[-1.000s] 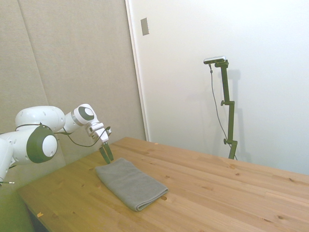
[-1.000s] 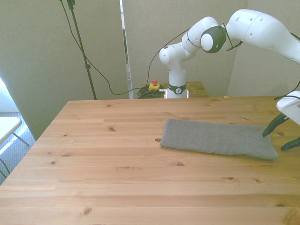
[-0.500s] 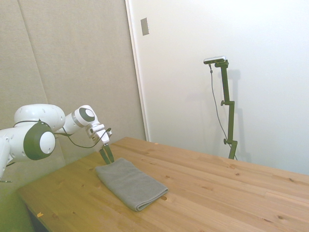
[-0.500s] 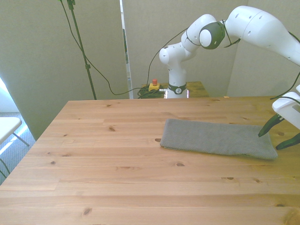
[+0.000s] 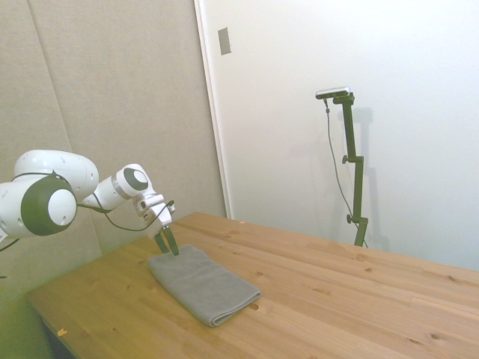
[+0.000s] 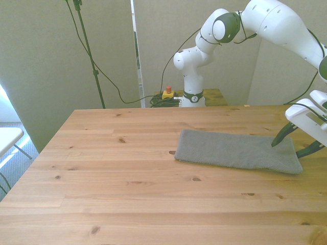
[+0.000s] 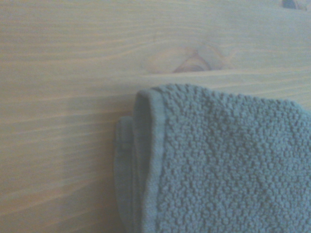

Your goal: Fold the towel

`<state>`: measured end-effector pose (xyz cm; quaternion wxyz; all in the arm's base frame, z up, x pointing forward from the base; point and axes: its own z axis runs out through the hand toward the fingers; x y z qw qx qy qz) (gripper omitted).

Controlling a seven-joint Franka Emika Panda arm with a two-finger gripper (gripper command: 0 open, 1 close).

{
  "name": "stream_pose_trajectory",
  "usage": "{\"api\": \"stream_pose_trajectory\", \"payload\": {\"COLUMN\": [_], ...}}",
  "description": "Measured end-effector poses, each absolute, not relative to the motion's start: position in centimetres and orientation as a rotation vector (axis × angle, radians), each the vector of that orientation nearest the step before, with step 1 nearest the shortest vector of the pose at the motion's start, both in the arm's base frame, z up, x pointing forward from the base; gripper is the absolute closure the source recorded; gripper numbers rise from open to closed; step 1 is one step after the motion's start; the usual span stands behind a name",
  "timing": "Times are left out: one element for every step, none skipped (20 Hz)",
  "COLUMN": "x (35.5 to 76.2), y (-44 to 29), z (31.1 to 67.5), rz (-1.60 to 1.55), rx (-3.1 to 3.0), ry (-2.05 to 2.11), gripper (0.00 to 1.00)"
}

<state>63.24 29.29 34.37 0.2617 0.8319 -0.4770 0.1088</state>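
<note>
The grey towel (image 6: 235, 151) lies flat on the wooden table (image 6: 122, 173) as a long folded rectangle, toward the front view's right. In the side view the towel (image 5: 202, 284) runs from near the arm toward the table's front edge. My gripper (image 6: 289, 148) hangs low over the towel's end at the front view's right, open, with one finger above the cloth and the other just past its edge. The side view shows the gripper (image 5: 168, 246) tips at the towel's near-arm end. The wrist view shows a layered towel corner (image 7: 218, 165) with rounded folds on bare wood.
The robot base (image 6: 193, 97) stands behind the far edge, with a red and yellow button (image 6: 167, 92) and cables beside it. A white object (image 6: 7, 138) sits off the table at the front view's left. Bare wood stretches to the front view's left of the towel.
The gripper has moved in over the towel's end, toward the front view's left, and stays open. The arm's elbow has risen. The towel has not moved.
</note>
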Motion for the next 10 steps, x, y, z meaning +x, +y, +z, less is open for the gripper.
{"api": "stream_pose_trajectory", "payload": {"x": [63.1, 62.9, 62.9, 62.8, 62.8, 62.8, 62.9, 63.0, 63.0, 63.1], "y": [28.9, 28.6, 28.3, 27.9, 27.6, 27.3, 27.0, 26.7, 26.3, 26.0], "z": [34.3, 34.4, 34.3, 34.4, 34.4, 34.4, 34.4, 34.4, 34.4, 34.3], "rz": [0.293, 0.293, 0.293, 0.291, 0.287, 0.282, 0.277, 0.271, 0.266, 0.262], "rx": [2.255, 2.26, 2.268, 2.276, 2.281, 2.283, 2.284, 2.284, 2.283, 2.282], "ry": [-1.29, -1.29, -1.286, -1.281, -1.28, -1.28, -1.279, -1.278, -1.277, -1.278], "gripper": [0.0, 0.0, 1.0, 1.0, 1.0, 1.0, 1.0, 1.0, 1.0, 1.0]}}
